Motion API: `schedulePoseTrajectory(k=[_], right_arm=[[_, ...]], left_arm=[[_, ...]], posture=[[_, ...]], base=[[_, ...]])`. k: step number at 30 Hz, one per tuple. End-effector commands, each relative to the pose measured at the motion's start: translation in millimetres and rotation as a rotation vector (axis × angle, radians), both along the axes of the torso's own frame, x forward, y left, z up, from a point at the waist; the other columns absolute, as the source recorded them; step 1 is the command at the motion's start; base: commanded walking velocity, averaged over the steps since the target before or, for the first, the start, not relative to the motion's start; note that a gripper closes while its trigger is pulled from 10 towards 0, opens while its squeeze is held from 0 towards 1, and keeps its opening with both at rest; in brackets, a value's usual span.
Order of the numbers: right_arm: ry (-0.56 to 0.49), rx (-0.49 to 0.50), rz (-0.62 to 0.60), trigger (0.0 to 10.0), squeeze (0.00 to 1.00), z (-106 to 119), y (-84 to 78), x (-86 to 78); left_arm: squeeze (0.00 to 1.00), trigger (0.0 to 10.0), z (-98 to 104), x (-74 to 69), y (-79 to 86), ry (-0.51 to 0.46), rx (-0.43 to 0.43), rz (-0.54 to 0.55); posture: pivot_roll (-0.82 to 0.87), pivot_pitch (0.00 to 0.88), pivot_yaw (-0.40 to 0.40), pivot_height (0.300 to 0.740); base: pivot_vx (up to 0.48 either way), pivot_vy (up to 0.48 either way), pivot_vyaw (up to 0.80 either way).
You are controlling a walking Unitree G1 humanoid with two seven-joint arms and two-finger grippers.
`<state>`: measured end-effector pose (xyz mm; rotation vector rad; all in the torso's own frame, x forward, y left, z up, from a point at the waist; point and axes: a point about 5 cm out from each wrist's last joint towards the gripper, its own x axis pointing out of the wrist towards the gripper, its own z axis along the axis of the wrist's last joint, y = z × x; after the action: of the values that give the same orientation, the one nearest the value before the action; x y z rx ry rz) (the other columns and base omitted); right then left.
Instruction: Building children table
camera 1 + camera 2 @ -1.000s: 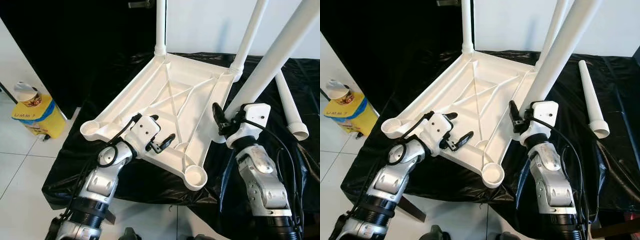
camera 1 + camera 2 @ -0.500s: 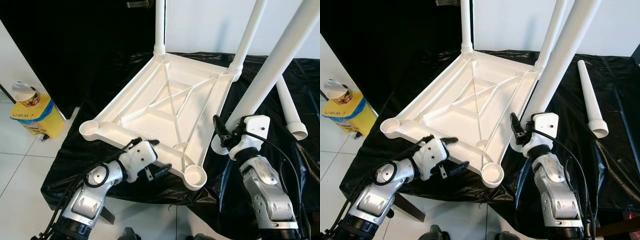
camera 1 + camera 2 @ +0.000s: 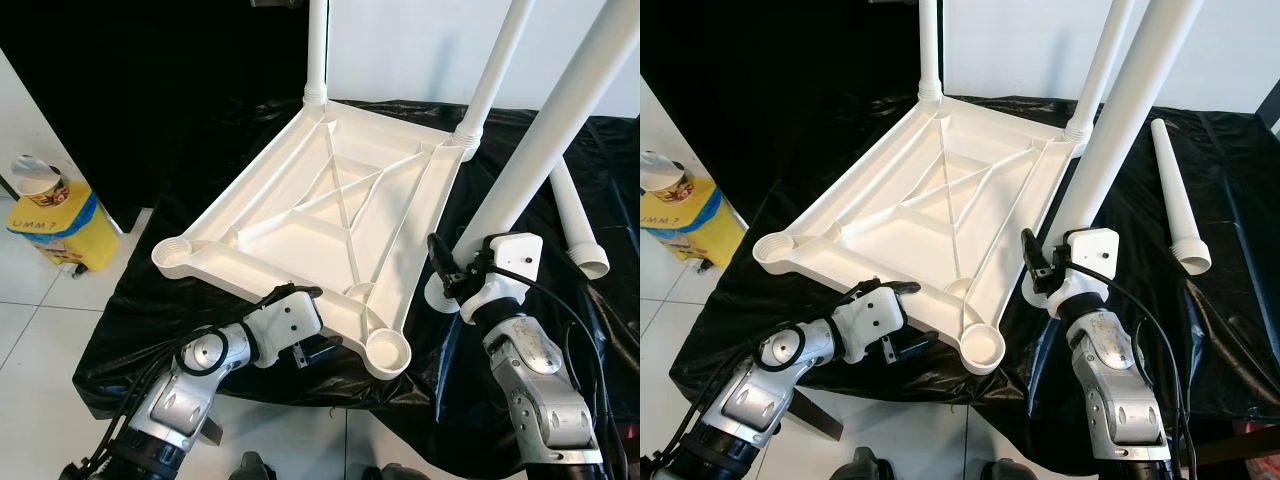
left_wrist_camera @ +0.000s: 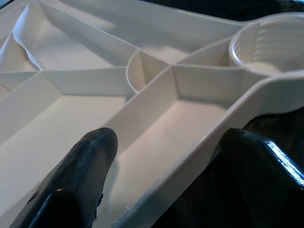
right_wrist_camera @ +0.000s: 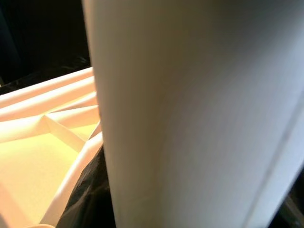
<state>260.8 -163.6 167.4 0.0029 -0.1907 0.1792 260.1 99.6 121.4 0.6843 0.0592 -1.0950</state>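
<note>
Since a second ago the left hand (image 3: 318, 345) has slid down to the tabletop's (image 3: 330, 200) near edge, fingers open around its rim, while the right hand (image 3: 452, 272) grips a white leg (image 3: 540, 140) pointing toward one o'clock, its empty socket (image 3: 388, 351) at eight o'clock.
</note>
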Motion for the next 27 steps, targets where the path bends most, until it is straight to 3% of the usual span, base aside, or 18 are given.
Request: schedulePoseTrajectory(k=[1,16,27], right_arm=[[-0.009,-0.008,0.006,10.0,0.0,3.3,-1.1,0.6],[-0.023,0.013,0.033,10.0,0.0,4.3,6.2,-1.5],[-0.03,0.019,0.059,10.0,0.0,4.0,11.2,-2.6]], left_arm=[[0.0,10.0,1.7,9.7,-0.2,-0.09,-0.007,0.106],[0.0,10.0,5.3,32.2,-10.2,-0.167,-0.016,0.234],[0.0,10.0,10.9,46.6,-35.5,-0.243,-0.031,0.243]], posture=[[-0.03,0.092,-0.07,0.74],[-0.03,0.096,-0.059,0.74],[-0.02,0.101,-0.058,0.74]], base=[[0.0,0.0,0.0],[0.0,0.0,0.0],[0.0,0.0,0.0]])
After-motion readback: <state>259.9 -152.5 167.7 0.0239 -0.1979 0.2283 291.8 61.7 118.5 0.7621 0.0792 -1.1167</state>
